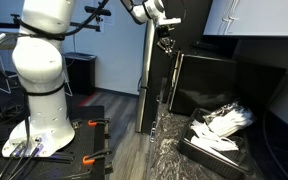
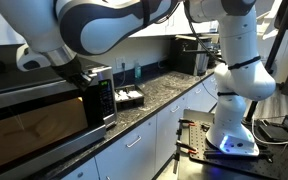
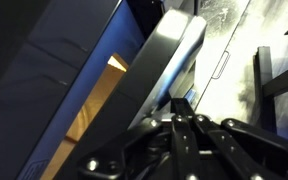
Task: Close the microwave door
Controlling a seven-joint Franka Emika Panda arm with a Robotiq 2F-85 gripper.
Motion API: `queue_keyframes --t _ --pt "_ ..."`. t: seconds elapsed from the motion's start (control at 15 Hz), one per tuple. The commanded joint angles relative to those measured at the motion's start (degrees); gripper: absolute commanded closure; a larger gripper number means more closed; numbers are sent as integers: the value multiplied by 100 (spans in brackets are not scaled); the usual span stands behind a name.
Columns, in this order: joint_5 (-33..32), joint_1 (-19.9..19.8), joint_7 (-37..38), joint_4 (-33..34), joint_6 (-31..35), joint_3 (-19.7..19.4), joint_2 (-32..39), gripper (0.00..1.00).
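Your white arm (image 1: 39,70) stood beside the dark stone counter (image 1: 164,150), its upper end stretched over it. The microwave door (image 2: 39,125) sat at the microwave's front on that counter, with the black tray (image 1: 206,153) of white items just past the microwave. The door was not fully shut. Your gripper (image 1: 165,42) hung close to the door, fingers pressed together with nothing between them.
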Motion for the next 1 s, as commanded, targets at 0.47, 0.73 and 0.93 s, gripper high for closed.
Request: queue_keyframes --t 0.47,0.73,0.93 --pt "326 -557 -1236 -2342 2579 -3 -1430 100" --pt "638 -497 -1576 -3003 2407 -16 -2063 100" --pt "700 -367 -1908 -3056 2058 39 -2221 100"
